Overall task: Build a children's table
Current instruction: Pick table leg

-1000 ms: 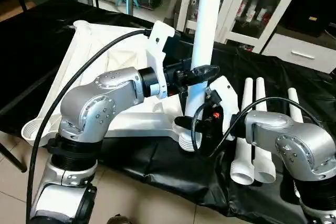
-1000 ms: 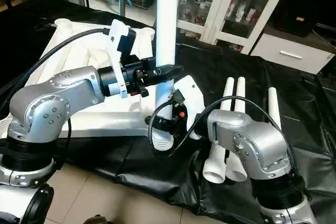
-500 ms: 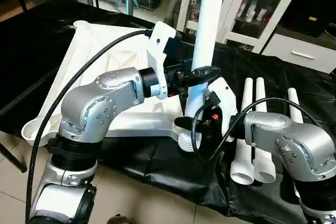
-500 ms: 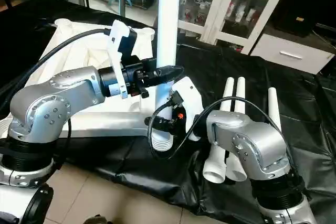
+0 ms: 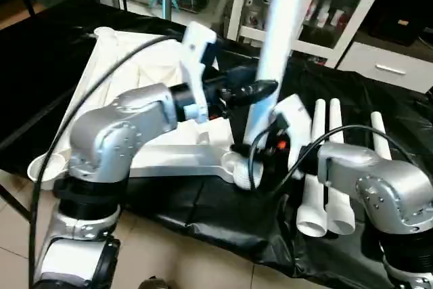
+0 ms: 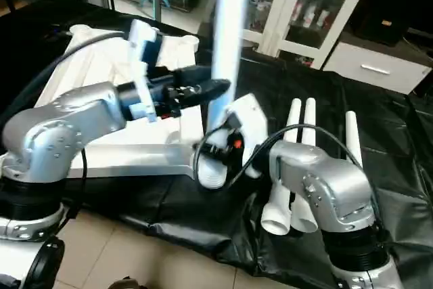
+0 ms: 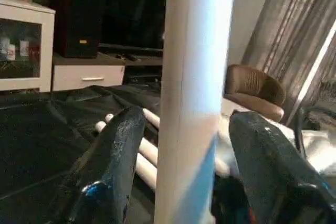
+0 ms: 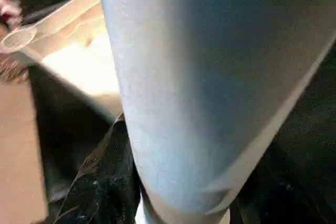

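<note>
The children's table top [image 5: 172, 157] lies upside down on the black cover, ribbed side up. One white leg [image 5: 274, 45] is held up beside its near right corner socket, leaning a little to the right. My left gripper [image 5: 254, 93] is halfway up this leg. In the left wrist view its fingers [image 7: 118, 150] stand open on either side of the leg [image 7: 191, 77], with a gap on one side. My right gripper [image 5: 260, 157] is low on the leg by the socket, shut on it. Three more legs [image 5: 326, 167] lie side by side to the right.
The black-covered work table [image 5: 216, 218] ends close in front of me, with tiled floor [image 5: 169, 262] below. A white cabinet with glass doors [image 5: 331, 5] stands behind. A round socket [image 5: 42, 165] marks the top's near left corner.
My left gripper's fingers have parted from the leg. The leg's upper end has tipped to the right. The right gripper has closed in low on the leg.
</note>
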Controlling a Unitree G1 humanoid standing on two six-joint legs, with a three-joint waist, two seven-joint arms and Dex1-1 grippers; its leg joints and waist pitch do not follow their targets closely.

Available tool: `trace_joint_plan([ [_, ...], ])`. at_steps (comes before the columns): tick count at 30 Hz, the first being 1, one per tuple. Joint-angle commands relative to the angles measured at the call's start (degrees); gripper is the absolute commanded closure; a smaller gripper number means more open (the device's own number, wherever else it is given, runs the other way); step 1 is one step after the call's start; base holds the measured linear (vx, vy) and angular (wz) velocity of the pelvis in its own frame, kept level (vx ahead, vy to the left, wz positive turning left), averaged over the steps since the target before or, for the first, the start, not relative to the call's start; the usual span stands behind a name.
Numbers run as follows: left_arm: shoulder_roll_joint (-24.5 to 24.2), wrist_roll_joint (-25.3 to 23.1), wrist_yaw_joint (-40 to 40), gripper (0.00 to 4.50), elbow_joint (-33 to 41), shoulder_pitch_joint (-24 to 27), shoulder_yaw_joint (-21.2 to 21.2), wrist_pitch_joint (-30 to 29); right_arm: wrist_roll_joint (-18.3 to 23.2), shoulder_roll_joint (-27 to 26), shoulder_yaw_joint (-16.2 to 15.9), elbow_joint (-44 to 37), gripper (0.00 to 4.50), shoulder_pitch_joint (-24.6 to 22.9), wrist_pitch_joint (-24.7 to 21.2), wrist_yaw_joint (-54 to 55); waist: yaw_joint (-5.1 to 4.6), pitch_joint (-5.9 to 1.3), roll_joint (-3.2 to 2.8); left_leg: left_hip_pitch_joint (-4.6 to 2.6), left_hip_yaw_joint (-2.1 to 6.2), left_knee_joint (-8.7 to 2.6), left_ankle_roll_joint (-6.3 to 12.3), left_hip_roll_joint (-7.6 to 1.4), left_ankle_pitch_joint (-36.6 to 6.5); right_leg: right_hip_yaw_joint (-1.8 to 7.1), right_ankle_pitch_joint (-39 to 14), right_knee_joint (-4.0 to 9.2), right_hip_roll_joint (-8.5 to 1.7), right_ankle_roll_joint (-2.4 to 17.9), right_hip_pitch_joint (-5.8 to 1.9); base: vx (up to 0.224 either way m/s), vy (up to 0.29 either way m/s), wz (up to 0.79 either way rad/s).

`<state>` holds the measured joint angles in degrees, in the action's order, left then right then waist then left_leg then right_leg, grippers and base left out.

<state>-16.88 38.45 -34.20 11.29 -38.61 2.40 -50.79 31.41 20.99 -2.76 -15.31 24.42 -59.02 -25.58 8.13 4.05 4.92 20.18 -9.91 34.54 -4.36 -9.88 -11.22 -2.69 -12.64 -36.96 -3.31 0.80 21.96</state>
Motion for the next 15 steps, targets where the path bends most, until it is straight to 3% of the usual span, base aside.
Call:
trace_joint_plan([
  [1, -0.44, -0.33, -0.42, 1.17, 1.26, 0.62, -0.80, 0.74, -1.23, 0.30, 3.47, 1.01, 2.64, 0.15, 1.62, 1.97, -0.19, -4.20, -1.46, -0.37, 1.17, -3.94, -4.80, -2.79, -4.23, 3.01, 2.69, 3.66, -4.58, 9.53, -3.10, 0.000, 0.000, 0.00],
  [2, -1.41, -1.51, -0.62, 1.06, 1.40, 1.80, -1.68, 3.07, -1.63, 0.00, 5.37, 1.65, 2.64, 0.08, 2.54, 3.53, -0.09, -4.22, -1.79, -0.45, 1.14, -3.89, -4.65, -2.71, -4.09, 3.03, 2.22, 3.72, -4.51, 9.36, -3.04, 0.000, 0.000, 0.00],
  [3, -1.41, -1.51, -0.62, 1.06, 1.40, 1.80, -1.68, 3.07, -1.63, 0.00, 5.37, 1.65, 2.64, 0.08, 2.54, 3.53, -0.14, -4.17, -1.69, -0.35, 1.11, -3.92, -4.42, -2.72, -4.20, 3.08, 1.87, 3.82, -4.52, 9.25, -3.12, 0.000, 0.000, 0.00],
  [4, -2.09, -3.26, -0.47, 0.80, 1.28, 2.72, -2.02, 5.47, -2.18, -0.01, 6.17, 1.76, 2.64, -0.18, 3.67, 4.32, -0.10, -4.24, -2.13, -0.39, 1.15, -3.91, -4.39, -2.72, -4.38, 3.05, 1.52, 3.88, -4.49, 9.03, -3.09, 0.000, 0.000, 0.00],
  [5, -3.12, -7.49, 1.47, 0.75, 0.00, 4.17, -1.97, 9.58, -2.49, -0.64, 8.19, 1.63, 2.64, -0.56, 4.81, 5.86, -0.05, -4.21, -2.78, -0.25, 1.36, -4.03, -4.17, -2.78, -4.57, 3.03, 0.99, 3.96, -4.49, 8.47, -3.13, 0.000, 0.000, 0.00],
  [6, -4.15, -12.73, 4.70, 0.75, -2.00, 5.99, -1.38, 14.05, -3.13, -1.57, 9.93, 1.01, 2.64, -1.37, 6.89, 7.48, -0.36, -4.21, -2.95, -0.21, 1.36, -4.05, -3.98, -2.88, -5.28, 3.02, 0.74, 4.32, -4.47, 7.61, -3.06, 0.000, 0.000, 0.00],
  [7, -4.15, -12.73, 4.70, 0.74, -2.00, 5.99, -1.38, 14.05, -3.13, -1.57, 9.93, 1.01, 2.64, -1.37, 6.89, 7.48, -0.48, -4.25, -2.79, -0.23, 1.27, -4.02, -3.99, -2.80, -5.52, 3.04, 0.58, 4.15, -4.41, 7.26, -3.14, 0.000, 0.000, 0.00],
  [9, -4.86, -19.02, 9.11, 0.74, -4.56, 8.82, -0.37, 20.41, -4.47, -3.42, 11.76, -0.43, 2.64, -3.04, 10.77, 10.25, -0.25, -4.39, -3.71, -0.18, 1.43, -3.99, -3.71, -2.76, -4.91, 3.05, 0.60, 4.12, -4.48, 6.76, -3.01, 0.000, 0.000, 0.00],
  [11, -2.40, -22.68, 16.39, 0.74, -5.63, 11.53, -0.16, 22.72, -7.95, -3.39, 9.04, -1.40, 2.64, -5.94, 16.61, 10.41, -0.47, -4.50, -3.38, -0.20, 1.32, -3.95, -3.62, -2.73, -5.47, 3.01, 0.01, 4.15, -4.46, 6.25, -3.09, 0.000, 0.000, 0.00],
  [12, -0.93, -25.80, 22.49, 0.74, -5.95, 13.39, 1.00, 22.04, -10.93, -2.78, 6.37, -1.64, 2.64, -7.81, 20.07, 10.59, -0.48, -4.55, -3.62, -0.05, 1.42, -3.95, -3.67, -3.19, -5.77, 3.00, 0.15, 4.09, -4.57, 6.33, -3.03, 0.000, 0.000, 0.00],
  [13, -0.79, -26.31, 23.81, 0.74, -5.43, 14.74, 2.70, 19.20, -12.89, -2.35, 4.50, -2.06, 2.64, -8.86, 22.11, 10.81, -0.53, -4.36, -3.96, -0.09, 1.41, -3.91, -3.62, -2.98, -6.18, 3.02, -0.36, 4.27, -4.48, 6.19, -2.90, 0.000, 0.000, 0.00],
  [14, -0.90, -26.43, 23.73, 0.74, -4.77, 15.56, 3.80, 17.11, -13.87, -2.12, 3.58, -2.53, 2.64, -9.36, 22.94, 11.06, -0.57, -4.47, -4.23, -0.13, 1.42, -3.91, -3.37, -2.86, -6.17, 3.03, -0.66, 4.18, -4.46, 6.34, -2.87, 0.000, 0.000, 0.00],
  [15, -0.57, -28.52, 25.11, 0.74, -4.13, 17.17, 4.80, 18.95, -13.71, -2.58, 3.45, -3.25, 2.64, -10.32, 23.11, 11.04, -0.66, -4.49, -4.10, -0.21, 1.39, -3.96, -3.23, -2.88, -6.25, 3.05, -0.98, 4.22, -4.46, 6.43, -2.83, 0.000, 0.000, 0.00],
])
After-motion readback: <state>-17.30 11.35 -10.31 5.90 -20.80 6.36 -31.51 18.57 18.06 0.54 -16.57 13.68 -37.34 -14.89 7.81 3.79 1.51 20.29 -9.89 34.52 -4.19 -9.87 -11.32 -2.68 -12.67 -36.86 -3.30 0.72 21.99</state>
